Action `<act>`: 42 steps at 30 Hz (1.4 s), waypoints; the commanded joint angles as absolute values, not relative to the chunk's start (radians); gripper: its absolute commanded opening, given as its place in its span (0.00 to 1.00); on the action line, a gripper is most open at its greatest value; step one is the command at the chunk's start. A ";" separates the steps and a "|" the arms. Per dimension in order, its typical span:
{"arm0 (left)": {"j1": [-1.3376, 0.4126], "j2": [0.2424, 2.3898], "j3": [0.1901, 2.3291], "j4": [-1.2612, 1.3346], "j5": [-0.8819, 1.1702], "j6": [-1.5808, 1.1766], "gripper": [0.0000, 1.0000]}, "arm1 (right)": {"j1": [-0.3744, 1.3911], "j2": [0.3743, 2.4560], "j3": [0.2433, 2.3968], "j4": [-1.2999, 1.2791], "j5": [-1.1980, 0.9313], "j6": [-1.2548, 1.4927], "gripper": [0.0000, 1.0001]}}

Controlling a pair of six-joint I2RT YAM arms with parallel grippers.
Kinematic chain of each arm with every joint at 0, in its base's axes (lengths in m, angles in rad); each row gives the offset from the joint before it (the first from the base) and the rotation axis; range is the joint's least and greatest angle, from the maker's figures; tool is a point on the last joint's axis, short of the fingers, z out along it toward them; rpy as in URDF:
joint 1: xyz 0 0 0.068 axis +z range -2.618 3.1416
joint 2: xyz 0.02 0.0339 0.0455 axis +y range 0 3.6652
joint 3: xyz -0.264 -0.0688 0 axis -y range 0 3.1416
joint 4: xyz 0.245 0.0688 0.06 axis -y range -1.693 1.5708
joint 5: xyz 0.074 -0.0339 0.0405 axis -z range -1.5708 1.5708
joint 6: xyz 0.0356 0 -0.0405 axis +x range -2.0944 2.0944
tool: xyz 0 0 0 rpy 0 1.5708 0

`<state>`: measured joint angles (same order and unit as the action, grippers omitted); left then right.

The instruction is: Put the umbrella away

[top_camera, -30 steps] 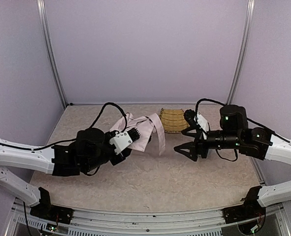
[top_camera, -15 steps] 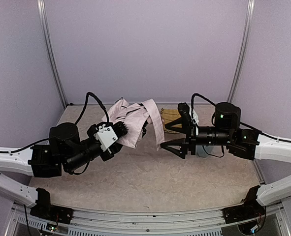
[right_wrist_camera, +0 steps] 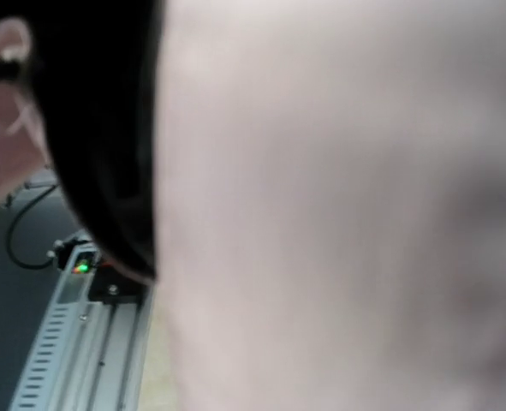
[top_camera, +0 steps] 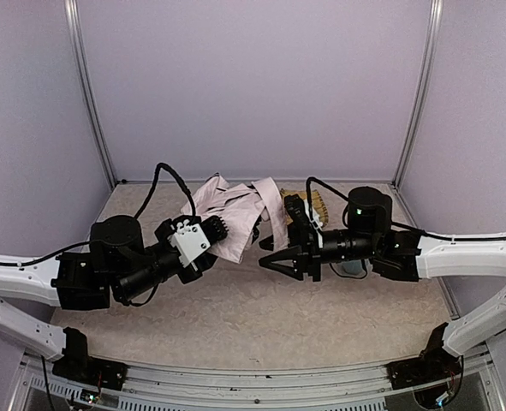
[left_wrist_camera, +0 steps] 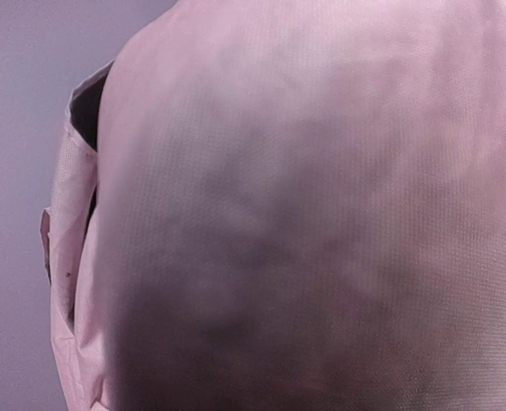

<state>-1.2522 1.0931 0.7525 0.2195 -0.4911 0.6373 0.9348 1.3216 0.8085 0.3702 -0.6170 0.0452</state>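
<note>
Umbrella: folding umbrella of shiny pale-pink fabric with black lining [top_camera: 235, 205], bunched and held clear above the beige tabletop [top_camera: 261, 317], centre-rear.
Left pincer [top_camera: 211, 233]: clamped on the umbrella's lower end; the fabric rises from it toward 1 o'clock.
Right pincer [top_camera: 280, 237]: jaws apart, a hanging pink flap between them; no grip evident.
Key relation: the canopy lies at 10 o'clock of the right pincer, the bundle running roughly 7-to-1; the shaft is hidden.
Nearer arm: left, which holds it.
Behind: woven yellow tray [top_camera: 315, 204], at 2 o'clock of the right pincer.
</note>
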 commanded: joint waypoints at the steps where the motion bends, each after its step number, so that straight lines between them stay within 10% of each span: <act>1: -1.252 1.091 0.807 0.281 -0.496 0.638 0.00 | 0.950 1.327 0.828 0.423 -0.648 0.043 0.44; 7: -1.211 1.093 0.802 0.234 -0.502 0.602 0.00 | 0.957 1.299 0.844 0.335 -0.690 0.038 0.00; 15: -1.146 1.154 0.731 0.144 -0.437 0.553 0.00 | 0.990 1.190 1.059 0.134 -0.826 -0.014 0.00; 23: -1.252 1.140 0.720 -0.003 -0.057 0.560 0.00 | 0.863 1.248 1.420 -0.085 -0.401 -0.036 0.00; 39: -1.393 1.053 0.801 -0.015 0.021 0.511 0.00 | 0.718 1.427 1.385 -0.227 -0.303 -0.054 0.00; 42: -1.350 0.984 0.795 0.072 0.085 0.471 0.00 | 0.718 1.467 1.322 -0.257 -0.426 -0.056 0.14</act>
